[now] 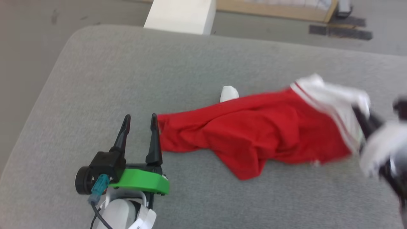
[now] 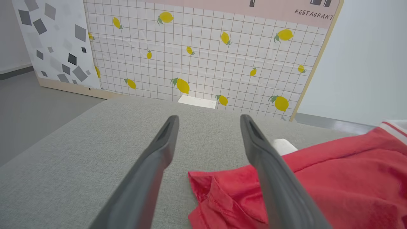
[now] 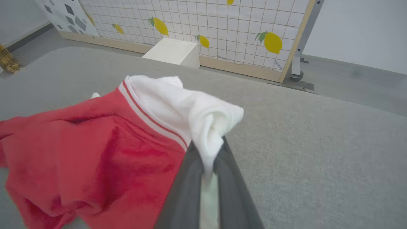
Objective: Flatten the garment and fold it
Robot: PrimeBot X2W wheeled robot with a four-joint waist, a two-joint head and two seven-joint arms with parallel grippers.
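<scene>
**Sleeve pinched, left fingers spread**

Our right gripper is clamped on the white sleeve of the garment, which lies crumpled across the grey cushion. Our left gripper sits at the garment's red end with its fingers apart. It does not touch the cloth.

A soft, matt red cloth garment lies creased across the centre of the head view. Its white sleeve looks like the same fine knit. Beneath it, a grey upholstered surface shows a coarse, matt weave. At lower left, the left gripper has smooth, dull dark plastic fingers on a shiny green plastic bracket. In the upper half of the left wrist view, a smooth printed panel has a pale wood edge.
</scene>
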